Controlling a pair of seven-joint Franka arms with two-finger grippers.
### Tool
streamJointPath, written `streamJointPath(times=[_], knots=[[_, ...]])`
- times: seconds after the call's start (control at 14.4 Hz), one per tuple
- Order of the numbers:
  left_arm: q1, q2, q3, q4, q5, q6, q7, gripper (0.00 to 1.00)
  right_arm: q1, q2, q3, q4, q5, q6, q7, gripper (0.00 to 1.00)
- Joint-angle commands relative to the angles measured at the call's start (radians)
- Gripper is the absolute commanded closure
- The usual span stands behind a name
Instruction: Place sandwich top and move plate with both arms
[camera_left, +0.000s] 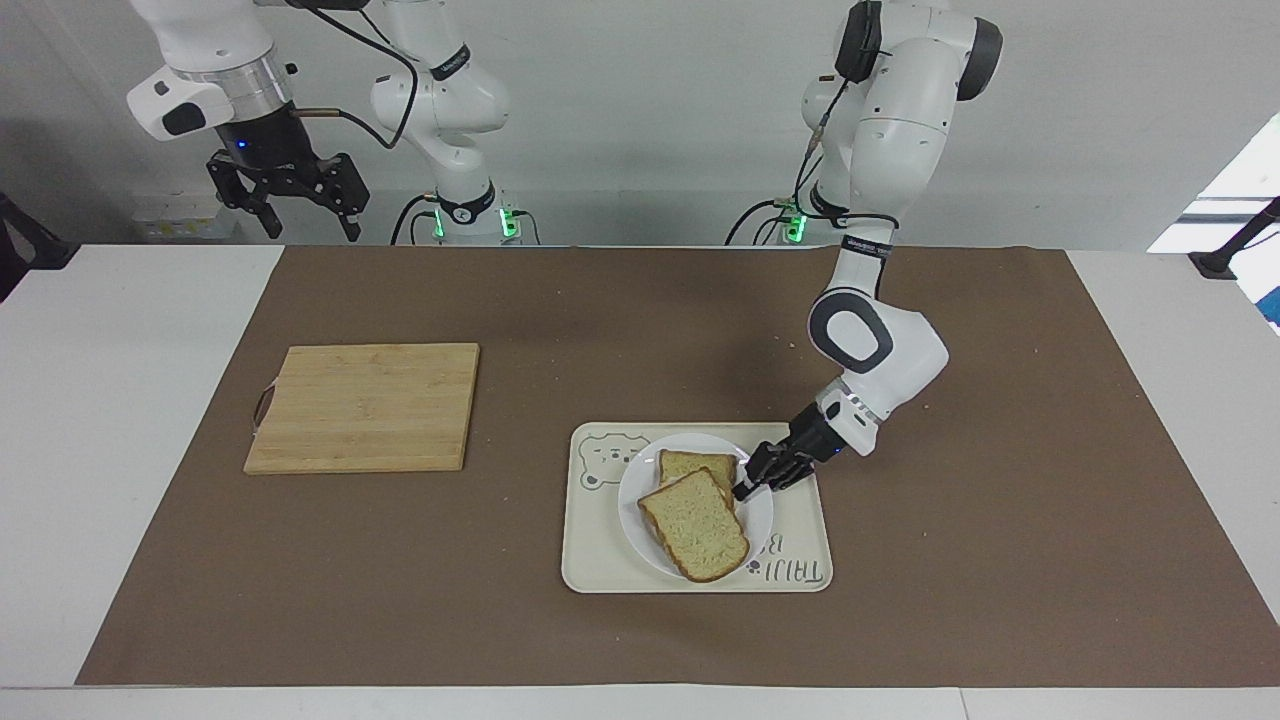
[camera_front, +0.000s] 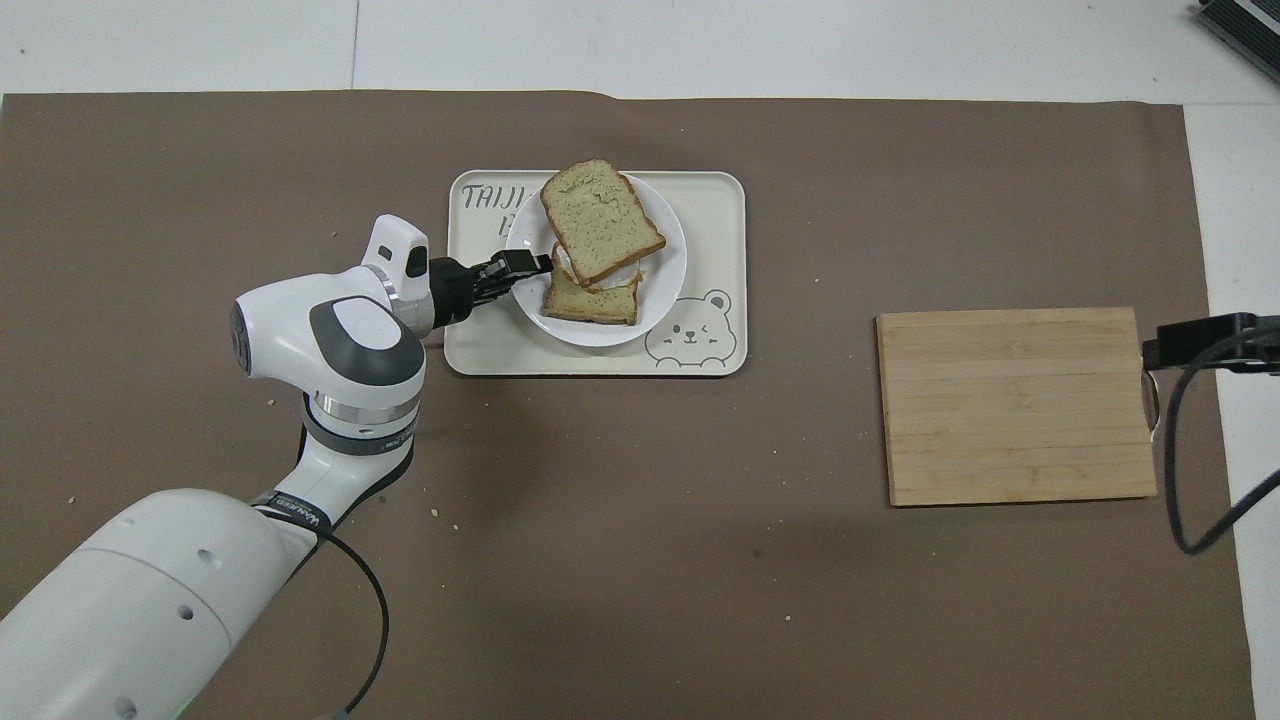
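Note:
The white plate (camera_left: 633, 482) (camera_front: 666, 268) sits on the cream tray (camera_left: 600, 562) (camera_front: 480, 350). It carries two bread slices. The sandwich top (camera_left: 695, 523) (camera_front: 602, 220), pale with a thin brown crust, lies askew over the lower slice (camera_left: 697, 463) (camera_front: 590, 302) and overhangs the plate's edge farthest from the robots. My left gripper (camera_left: 742, 490) (camera_front: 535, 263) reaches in low and meets the plate's rim on the side toward the left arm's end. My right gripper (camera_left: 290, 200) (camera_front: 1200, 340) waits raised and open over the table's edge at the right arm's end, holding nothing.
A wooden cutting board (camera_left: 365, 405) (camera_front: 1015, 405) lies on the brown mat toward the right arm's end. The tray has a bear drawing and lettering. A few crumbs dot the mat.

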Motion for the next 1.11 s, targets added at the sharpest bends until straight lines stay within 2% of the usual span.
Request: streamJointPath(times=[0.0, 0.14, 0.42, 0.7, 1.04], knots=[[-0.013, -0.014, 0.017, 0.005, 0.042, 0.044, -0.019, 0.0, -0.007, -0.007, 0.003, -0.003, -0.002, -0.008, -0.026, 0.0], [-0.008, -0.063, 0.023, -0.008, 0.106, 0.055, -0.019, 0.0, -0.007, -0.007, 0.003, -0.003, -0.002, -0.008, -0.026, 0.0], [0.0, -0.169, 0.046, -0.061, 0.117, 0.049, -0.019, 0.0, -0.007, -0.007, 0.003, -0.003, -0.002, -0.008, -0.026, 0.0], [0.0, -0.187, 0.073, -0.061, 0.258, 0.049, -0.019, 0.0, -0.007, -0.007, 0.003, -0.003, -0.002, -0.008, -0.026, 0.0], [0.001, -0.219, 0.106, -0.063, 0.359, 0.041, -0.019, 0.0, -0.007, -0.007, 0.003, -0.003, -0.002, -0.008, -0.026, 0.0]])
